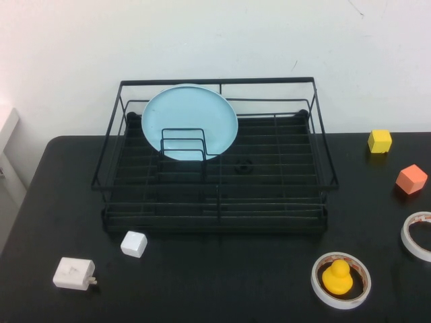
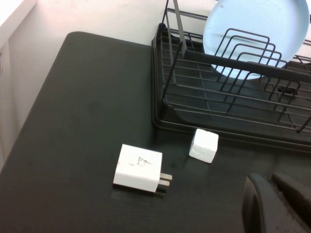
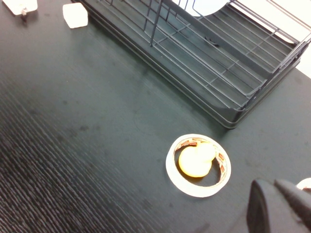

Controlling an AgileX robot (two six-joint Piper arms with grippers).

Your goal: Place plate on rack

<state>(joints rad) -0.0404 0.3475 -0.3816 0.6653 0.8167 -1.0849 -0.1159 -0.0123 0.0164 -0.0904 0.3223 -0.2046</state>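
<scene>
Pale-blue plate (image 1: 189, 121) sits upright in your rack (image 1: 215, 208), leaning behind its divider loops. Left gripper (image 2: 277, 204) and right gripper (image 3: 277, 206) hover in front of the rack; both are shut on nothing.

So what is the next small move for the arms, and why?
Probably none beyond staying parked: the plate already stands on edge in the rack, behind the divider loops. The left hand and right hand both hang well above the table, holding nothing.
</scene>
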